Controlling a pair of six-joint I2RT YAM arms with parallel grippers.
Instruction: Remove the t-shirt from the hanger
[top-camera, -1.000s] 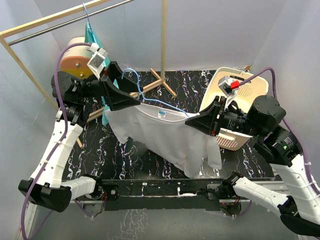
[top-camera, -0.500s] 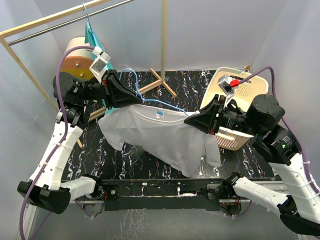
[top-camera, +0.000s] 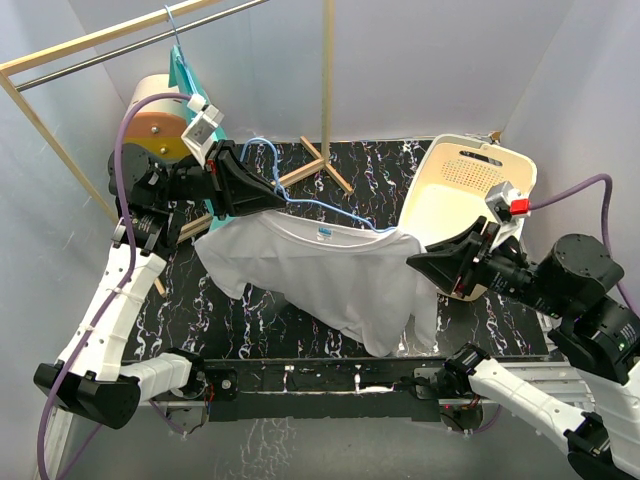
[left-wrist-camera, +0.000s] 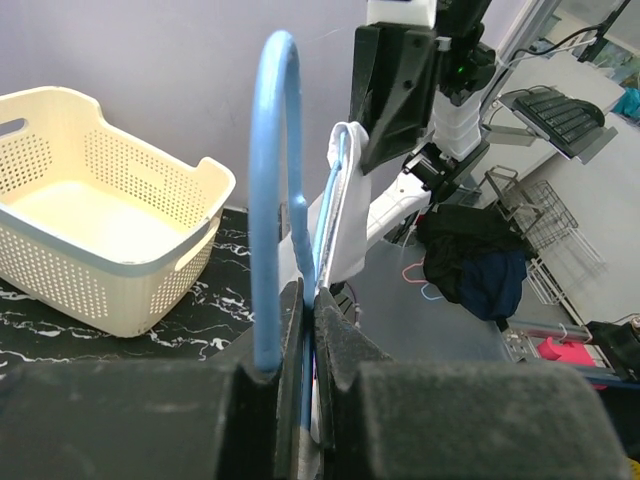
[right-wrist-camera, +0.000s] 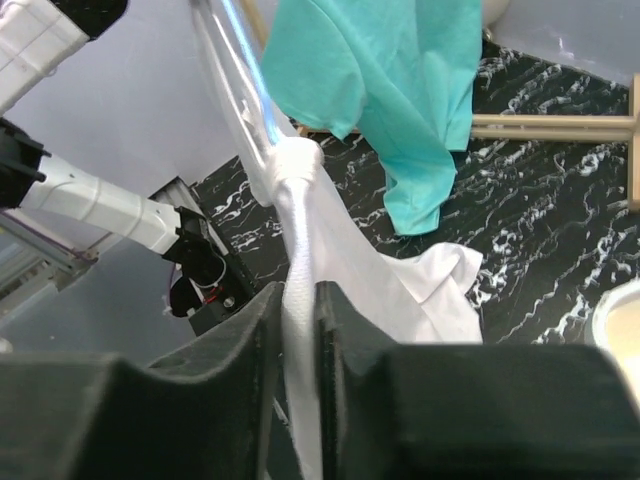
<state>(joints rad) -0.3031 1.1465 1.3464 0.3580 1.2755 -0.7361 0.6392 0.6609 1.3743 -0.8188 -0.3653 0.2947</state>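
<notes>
Left arm: the left gripper (left-wrist-camera: 308, 312) is clamped tight on the blue hanger (left-wrist-camera: 268, 190). We see the wire pinched between its two pads, with the hook curving up above them.
Right arm: the right gripper (right-wrist-camera: 298, 300) is squeezed closed on the white t-shirt (top-camera: 310, 270). A bunched strip of cloth runs through between its fingers.
T-shirt: held in the air above the table (top-camera: 250, 315) and stretched between the two grippers. The collar faces the far side and the body sags toward the near edge. We cannot tell whether the hem touches the table.
Hanger: gripped near its hook at the left. Its wire runs right along the collar and into the bunched cloth just ahead of the right gripper.
Basket (top-camera: 455, 185): cream and perforated, on the far right of the table, behind the right gripper.
Teal garment (top-camera: 183, 68): hangs from the rail (top-camera: 100, 50) at the far left, behind the left arm.
Wooden post (top-camera: 327, 80): upright at the far middle, its feet on the table.
Table: black with white veining.
</notes>
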